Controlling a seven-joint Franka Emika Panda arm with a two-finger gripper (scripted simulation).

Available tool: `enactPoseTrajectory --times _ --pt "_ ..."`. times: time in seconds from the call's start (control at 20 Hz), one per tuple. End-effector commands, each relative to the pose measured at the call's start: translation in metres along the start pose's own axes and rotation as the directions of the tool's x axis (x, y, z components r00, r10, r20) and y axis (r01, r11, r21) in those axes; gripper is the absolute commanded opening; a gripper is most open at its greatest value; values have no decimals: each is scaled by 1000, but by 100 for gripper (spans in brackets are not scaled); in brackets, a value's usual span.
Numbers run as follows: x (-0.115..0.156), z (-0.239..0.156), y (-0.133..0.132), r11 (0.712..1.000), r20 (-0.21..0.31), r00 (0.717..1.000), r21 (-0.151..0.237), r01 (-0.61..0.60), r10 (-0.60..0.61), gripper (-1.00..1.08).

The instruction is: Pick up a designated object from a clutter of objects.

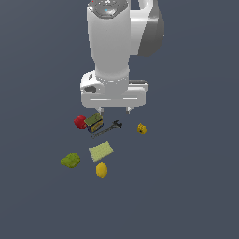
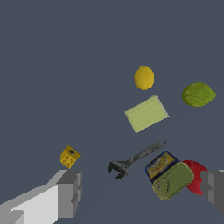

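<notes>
**Status: Approach Phase, No Grasp Yet**

The gripper (image 1: 115, 111) hangs released and empty above the box (image 1: 94, 122) and wrench (image 1: 108, 128). The green blob (image 1: 70, 160) lies untouched, apparently at the clutter's outer edge, beside the pad (image 1: 101, 151). Repositioning, descent, grasp and lift remain.

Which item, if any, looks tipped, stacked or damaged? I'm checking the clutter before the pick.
The olive-and-yellow box stands upright beside the red ball, partly covering it. The green blob sits apart, unobstructed. Nothing looks spilled or broken. The gripper hangs open above.
</notes>
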State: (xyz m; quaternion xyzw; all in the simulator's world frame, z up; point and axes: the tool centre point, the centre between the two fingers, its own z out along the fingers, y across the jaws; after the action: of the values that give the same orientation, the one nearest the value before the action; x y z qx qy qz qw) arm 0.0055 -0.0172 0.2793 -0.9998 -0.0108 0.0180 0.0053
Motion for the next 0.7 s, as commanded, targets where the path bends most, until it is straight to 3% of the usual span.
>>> enactPoseTrajectory --times 0.0,0.65 --pt "4 3 5 1000 -1 1000 0 28 -28 100" --pt "33 32 44 966 -9 966 0 257 -257 100"
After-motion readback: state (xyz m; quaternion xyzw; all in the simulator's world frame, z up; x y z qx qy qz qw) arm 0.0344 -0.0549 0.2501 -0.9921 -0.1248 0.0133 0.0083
